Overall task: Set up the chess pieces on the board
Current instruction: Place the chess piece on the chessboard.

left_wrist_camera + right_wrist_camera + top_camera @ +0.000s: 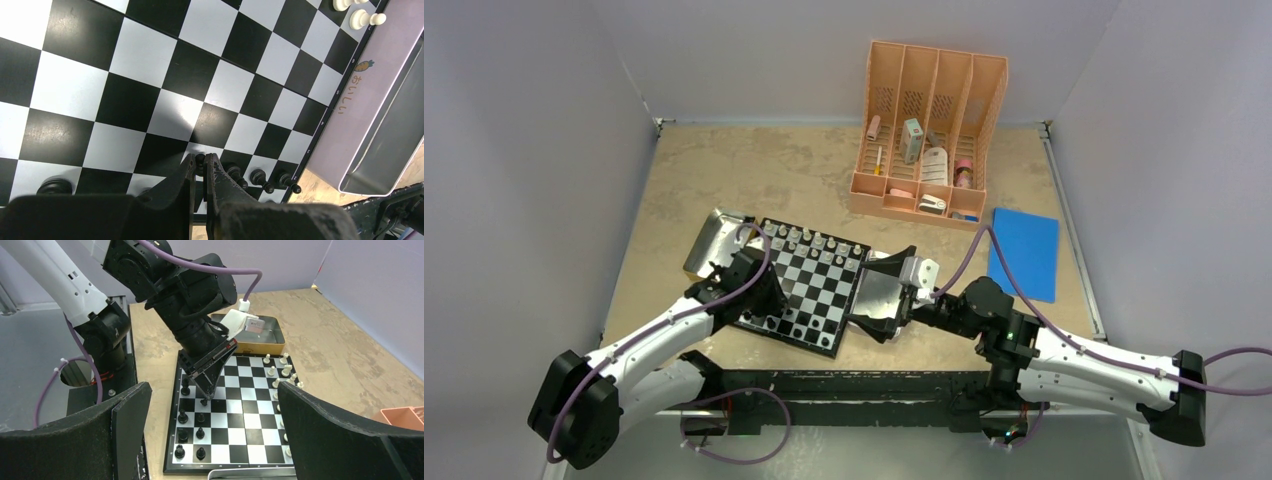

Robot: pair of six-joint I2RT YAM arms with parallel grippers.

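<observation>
1. Left fingers pinched narrow on a black pawn, at or just above the board, second row from its black edge.
2. Other black pieces stand along that board edge, white pieces along the opposite edge.
3. Right fingers spread wide, nothing held, just off the board's side.
4. Step: placing the pawn. Next likely: settle it upright mid-square, release, and lift clear of neighbours.

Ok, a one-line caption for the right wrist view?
Left gripper shut on a black piece over the board, other black pieces along one edge, white pieces along the opposite.
</observation>
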